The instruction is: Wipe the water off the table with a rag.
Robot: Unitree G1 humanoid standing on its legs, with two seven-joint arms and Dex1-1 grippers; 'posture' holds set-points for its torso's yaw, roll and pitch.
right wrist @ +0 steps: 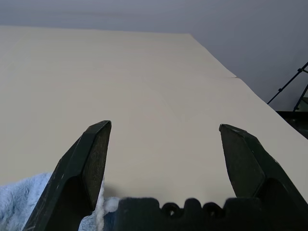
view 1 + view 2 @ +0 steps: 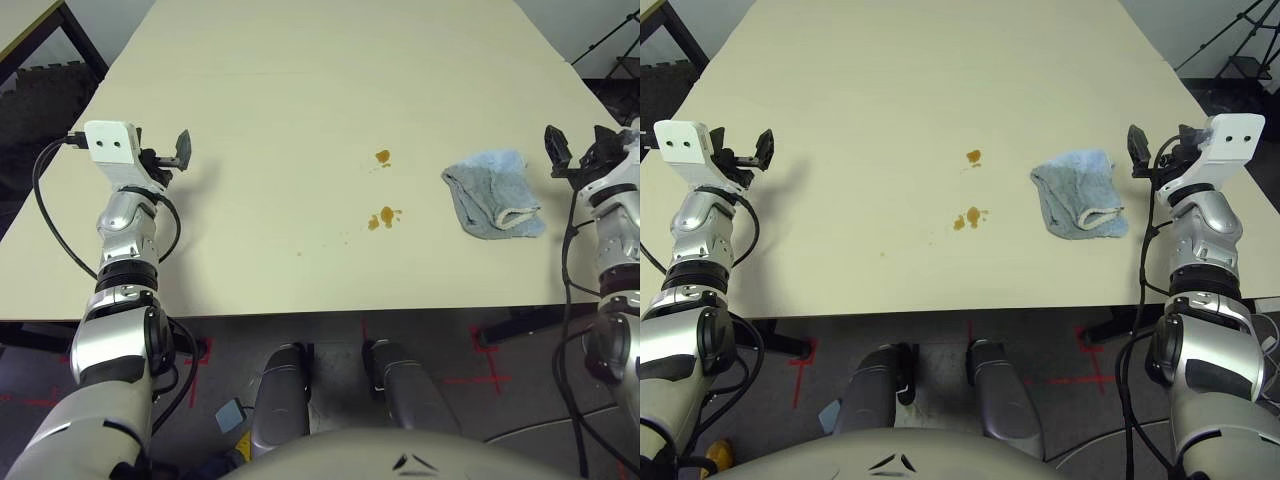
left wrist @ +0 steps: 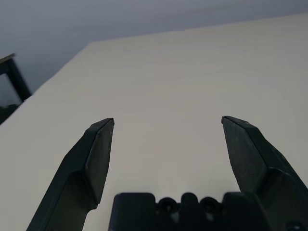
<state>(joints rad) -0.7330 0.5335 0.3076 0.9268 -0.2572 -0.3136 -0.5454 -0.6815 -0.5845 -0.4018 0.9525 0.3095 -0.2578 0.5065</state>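
The blue-grey rag (image 2: 495,193) lies bunched on the right side of the beige table (image 2: 280,80), its whitish hem toward the near edge. Two small orange-brown blotches of water (image 2: 383,157) (image 2: 384,217) sit near the middle, to the left of the rag, with tiny droplets around them. My right gripper (image 2: 578,150) hovers open just right of the rag, apart from it; in the right wrist view a corner of the rag (image 1: 29,202) shows beside its fingers (image 1: 82,168). My left gripper (image 2: 168,158) stands open over the table's left side, holding nothing.
The table's near edge runs beneath both arms. A dark-framed second table (image 2: 20,20) and black floor mats (image 2: 40,90) stand beyond the left edge. A tripod (image 2: 610,40) stands beyond the far right corner.
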